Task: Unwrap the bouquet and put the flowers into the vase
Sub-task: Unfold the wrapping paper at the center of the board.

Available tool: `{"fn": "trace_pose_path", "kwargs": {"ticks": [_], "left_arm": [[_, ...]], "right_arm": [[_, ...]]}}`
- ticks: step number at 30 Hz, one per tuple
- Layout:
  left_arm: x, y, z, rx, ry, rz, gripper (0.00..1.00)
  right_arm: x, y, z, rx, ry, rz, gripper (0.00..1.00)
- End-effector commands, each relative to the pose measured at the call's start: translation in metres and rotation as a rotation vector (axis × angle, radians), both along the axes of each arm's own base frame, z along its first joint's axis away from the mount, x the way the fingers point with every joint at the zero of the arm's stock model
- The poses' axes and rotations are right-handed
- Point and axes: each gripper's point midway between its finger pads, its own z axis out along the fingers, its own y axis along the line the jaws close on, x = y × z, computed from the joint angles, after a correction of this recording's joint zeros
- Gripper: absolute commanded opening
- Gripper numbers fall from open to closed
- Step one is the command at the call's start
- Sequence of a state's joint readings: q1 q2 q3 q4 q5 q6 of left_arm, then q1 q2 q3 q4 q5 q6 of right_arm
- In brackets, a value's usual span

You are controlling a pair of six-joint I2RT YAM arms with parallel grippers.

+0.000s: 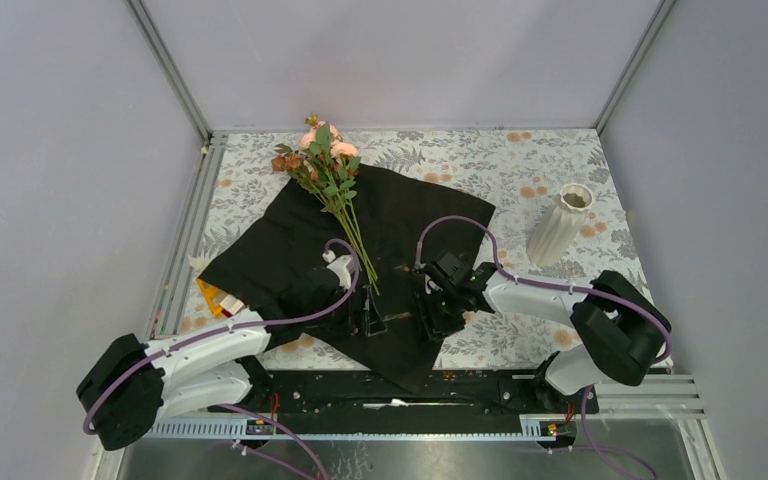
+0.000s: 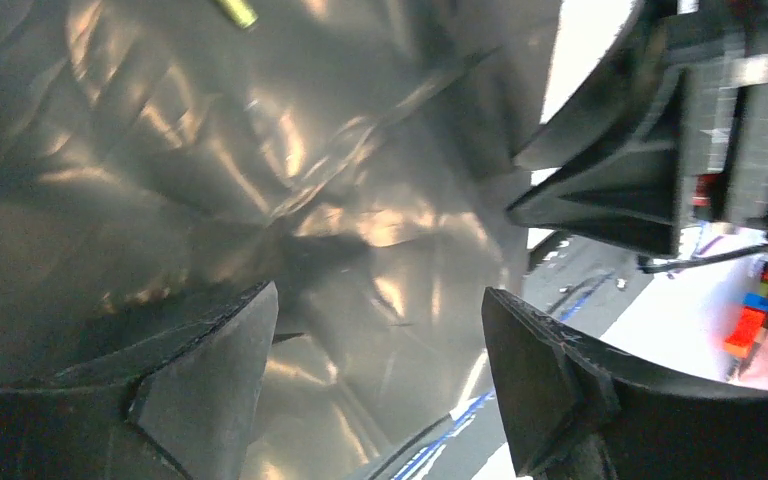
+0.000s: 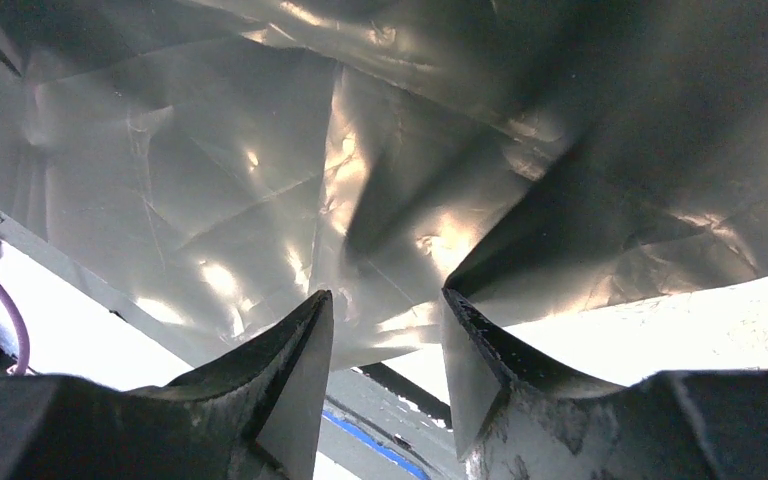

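Top view only: flowers (image 1: pixel 335 185) lie on the unfolded black wrapping paper (image 1: pixel 410 210), which is spread flat on the patterned table (image 1: pixel 460 150). Long axis runs away from both sets of jaws, angled slightly to the left. Blooms are at the far end; stem ends point back and stop just beyond the left jaw tips. Vase (image 1: pixel 558 225) is upright, off the paper, beyond and to the right of the right jaws and well apart from them. Neither wrist view shows blooms or vase.

Left wrist view: left gripper (image 2: pixel 380 380) has its jaws spread wide. Creased, glossy paper lies past the tips, with a green stem end at the top edge and the other gripper at the right, and nothing between the pads. The paper's edge falls to the right of the jaws.

Right wrist view: right gripper (image 3: pixel 385 370) has its jaws roughly half apart. A clear gap is visible and nothing is pinched. The paper's near edge lies just ahead of the tips; the sheet fills the view beyond them.

Top view places both grippers low over the near part of the paper, side by side and close together.
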State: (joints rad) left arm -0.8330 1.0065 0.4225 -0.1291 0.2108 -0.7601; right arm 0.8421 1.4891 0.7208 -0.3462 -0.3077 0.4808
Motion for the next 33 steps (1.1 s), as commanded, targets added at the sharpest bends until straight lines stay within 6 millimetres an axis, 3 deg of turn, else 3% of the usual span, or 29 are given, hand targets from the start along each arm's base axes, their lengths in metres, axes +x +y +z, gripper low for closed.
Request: {"fn": "trace_pose_path", "kwargs": {"ticks": [1,10,15,21,27,33], "left_arm": [[0.008,0.006,-0.016,0.028,-0.006,0.070,0.80],[-0.003,0.026,-0.047,0.134,0.098,0.138,0.81],[0.006,0.017,-0.023,0.066,0.051,0.151,0.81],[0.030,0.005,0.012,-0.006,-0.051,0.189,0.82],[0.047,-0.014,0.006,-0.069,-0.051,0.236,0.82],[0.044,-0.007,-0.015,-0.040,-0.008,0.270,0.82]], "right_arm": [[-0.009,-0.011,0.000,-0.044,0.007,0.000,0.50],[0.013,-0.003,0.033,-0.069,-0.176,0.060,0.53],[0.023,0.020,0.043,0.001,-0.182,0.055,0.53],[0.039,0.057,0.049,0.089,-0.177,0.029,0.53],[0.052,0.078,0.039,0.108,-0.163,-0.002,0.50],[0.061,0.065,0.017,0.009,-0.175,0.002,0.48]]}}
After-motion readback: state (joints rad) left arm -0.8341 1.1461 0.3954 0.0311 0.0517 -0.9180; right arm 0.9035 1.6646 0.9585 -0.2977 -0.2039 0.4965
